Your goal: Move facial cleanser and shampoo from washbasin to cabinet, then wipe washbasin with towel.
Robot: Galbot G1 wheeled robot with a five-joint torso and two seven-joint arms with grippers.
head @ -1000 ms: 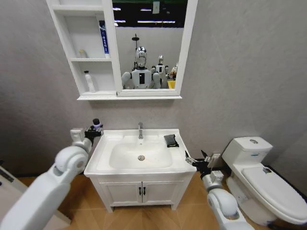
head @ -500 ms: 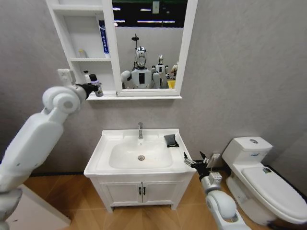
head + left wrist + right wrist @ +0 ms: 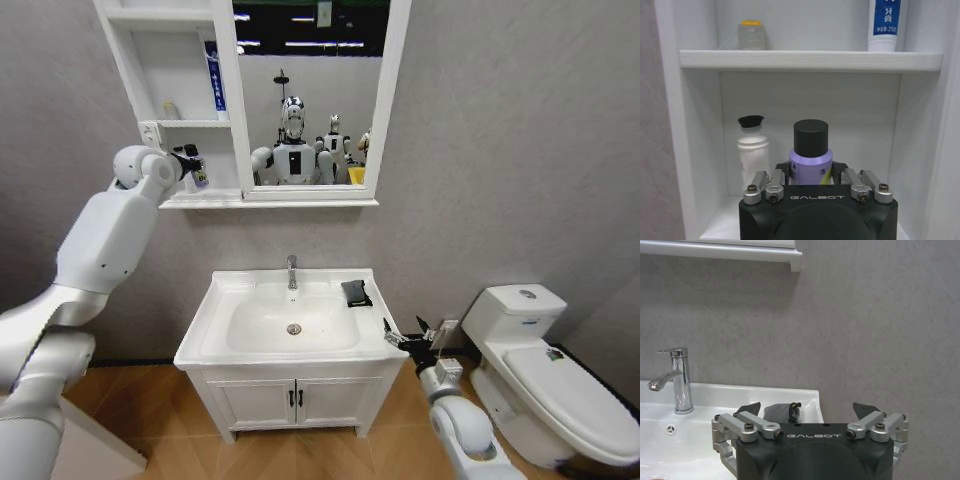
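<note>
Left gripper [image 3: 810, 175] is raised to the lowest open shelf of the cabinet [image 3: 185, 200], clenched on a lavender bottle with a black cap [image 3: 810, 150], held upright. The bottle sits inside the shelf opening, just beside a white bottle with a black cap [image 3: 752, 150] already standing there. Whether its base touches the shelf floor cannot be told; the gripper body hides it.

The shelf above carries a small yellow-capped container [image 3: 750, 35] and a blue-and-white tube [image 3: 884, 22].

Right gripper [image 3: 810, 422] hangs low at the right front corner of the washbasin [image 3: 215, 345], jaws spread, holding nothing. The towel [image 3: 356, 293] lies folded on the back right of the basin rim, near the chrome tap [image 3: 292, 272]. No bottles left on the basin top.

Judgement: placing step nearly done; wiping not yet begun.

Risks:
- Release before the base is seated: the bottle drops and topples, possibly off the shelf edge into the basin.
- Little clearance to the white bottle: a sideways drift or the opening jaws may knock it over.
- Withdrawal with a finger dragging on the label could pull the lavender bottle forward off the shelf.
</note>
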